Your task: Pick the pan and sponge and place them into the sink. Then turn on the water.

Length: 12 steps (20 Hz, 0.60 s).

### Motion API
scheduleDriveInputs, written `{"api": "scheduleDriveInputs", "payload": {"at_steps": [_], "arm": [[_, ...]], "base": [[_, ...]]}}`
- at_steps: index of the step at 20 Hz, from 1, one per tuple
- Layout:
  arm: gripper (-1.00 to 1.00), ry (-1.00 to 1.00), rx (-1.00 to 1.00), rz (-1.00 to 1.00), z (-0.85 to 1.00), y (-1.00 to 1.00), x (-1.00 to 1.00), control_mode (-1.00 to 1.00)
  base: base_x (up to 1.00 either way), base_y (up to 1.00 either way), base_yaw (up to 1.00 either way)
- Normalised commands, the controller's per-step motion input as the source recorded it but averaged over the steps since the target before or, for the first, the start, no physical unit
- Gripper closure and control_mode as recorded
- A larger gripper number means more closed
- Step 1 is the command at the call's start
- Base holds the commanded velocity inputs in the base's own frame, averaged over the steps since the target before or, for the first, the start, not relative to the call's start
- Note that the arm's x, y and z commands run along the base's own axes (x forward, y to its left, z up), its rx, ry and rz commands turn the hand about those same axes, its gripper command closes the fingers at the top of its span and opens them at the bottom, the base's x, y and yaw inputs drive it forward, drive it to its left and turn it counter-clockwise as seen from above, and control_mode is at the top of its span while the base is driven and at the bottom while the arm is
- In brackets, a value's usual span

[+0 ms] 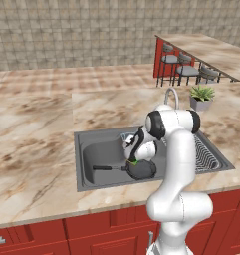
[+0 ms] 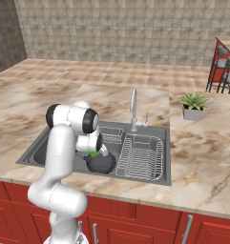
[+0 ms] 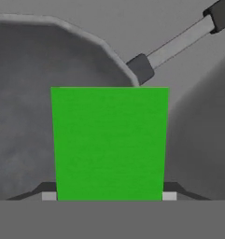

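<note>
pincer (image 1: 135, 160) low in the sink (image 1: 91, 144), pinching the sponge (image 3: 110, 142) by its two side faces, right above the pan (image 1: 141, 170), which lies in the basin with its handle toward the left. sponge looks light and soft, should give under squeeze; side grip suits. faucet (image 2: 133, 110) behind, draining rack (image 2: 141, 157) at right, potted plant (image 2: 193, 105) on tabletop (image 2: 202, 157), well apart
</note>
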Motion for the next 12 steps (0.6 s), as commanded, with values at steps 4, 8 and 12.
{"api": "scheduleDriveInputs", "payload": {"at_steps": [4,8,12], "arm": [[1.0,0.0,0.0,0.03,-0.23,-0.04,0.15,-1.0],[1.0,0.01,0.0,0.04,-0.24,-0.03,0.05,-1.0],[1.0,0.01,0.0,0.03,-0.22,0.0,0.08,-1.0]], "base": [[0.0,0.0,0.0],[0.0,0.0,0.0],[0.0,0.0,0.0]]}}
